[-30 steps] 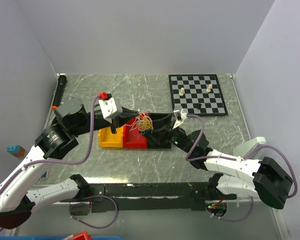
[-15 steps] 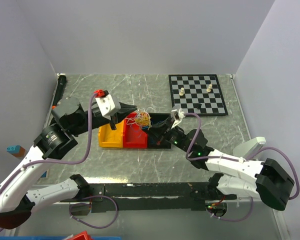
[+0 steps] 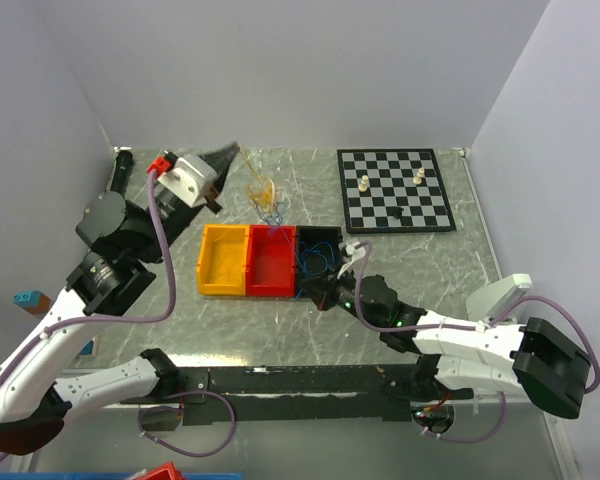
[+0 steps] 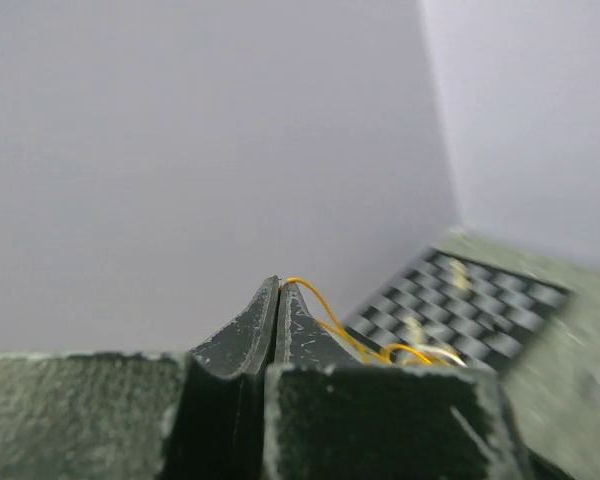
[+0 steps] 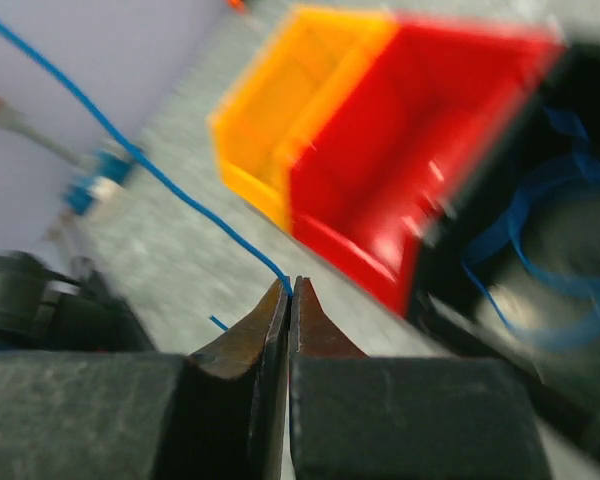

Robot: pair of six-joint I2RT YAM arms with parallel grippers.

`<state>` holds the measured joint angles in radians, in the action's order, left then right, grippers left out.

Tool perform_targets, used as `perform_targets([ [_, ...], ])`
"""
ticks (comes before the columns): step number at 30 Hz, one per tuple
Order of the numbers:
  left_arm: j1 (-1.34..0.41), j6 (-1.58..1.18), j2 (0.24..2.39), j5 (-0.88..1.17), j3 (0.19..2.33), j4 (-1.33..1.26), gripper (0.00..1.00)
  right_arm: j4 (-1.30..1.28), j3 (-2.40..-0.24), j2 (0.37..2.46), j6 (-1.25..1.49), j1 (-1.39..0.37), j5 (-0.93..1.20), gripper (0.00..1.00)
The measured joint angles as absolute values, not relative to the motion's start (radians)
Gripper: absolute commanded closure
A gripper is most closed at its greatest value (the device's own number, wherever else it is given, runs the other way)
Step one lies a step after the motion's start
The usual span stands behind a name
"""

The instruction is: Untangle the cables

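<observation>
The cables are pulled apart. A small yellow-orange and white clump (image 3: 263, 193) hangs over the table behind the bins, and blue loops (image 3: 315, 262) lie in the black bin (image 3: 320, 234). My left gripper (image 3: 234, 149) is raised at the back left. In the left wrist view the left gripper (image 4: 278, 282) is shut on a yellow-orange cable (image 4: 325, 308). My right gripper (image 3: 317, 298) is low at the black bin's front edge. The right wrist view shows the right gripper (image 5: 291, 285) shut on a thin blue cable (image 5: 130, 150) that runs up and away to the left.
A yellow bin (image 3: 223, 262), a red bin (image 3: 270, 262) and the black bin stand in a row mid-table. A chessboard (image 3: 395, 188) with a few pieces lies at the back right. A black stick (image 3: 120, 172) lies along the left wall.
The left gripper rose and swung back-left, lifting the clump off the bins. The right gripper shut on the blue cable and drew toward the near edge. Blue loops dropped into the black bin.
</observation>
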<state>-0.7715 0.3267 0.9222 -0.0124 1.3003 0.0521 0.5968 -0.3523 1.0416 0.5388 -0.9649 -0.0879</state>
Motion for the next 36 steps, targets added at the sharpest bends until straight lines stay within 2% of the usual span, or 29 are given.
perform_targets([
  [11,-0.772,0.554,1.028,-0.256,1.457,-0.307,0.99,0.335,-0.262,1.036,0.666,-1.092,-0.320,1.00],
  [22,-0.772,0.700,1.111,-0.305,1.589,-0.463,0.99,0.092,-0.208,0.908,0.857,-1.203,-0.450,1.00],
  [32,-0.772,0.773,1.122,-0.314,1.560,-0.512,0.99,-0.241,-0.213,0.848,1.114,-1.275,-0.542,1.00],
  [36,-0.772,0.820,1.174,-0.320,1.622,-0.548,0.99,-0.341,-0.237,0.858,1.227,-1.280,-0.573,1.00],
])
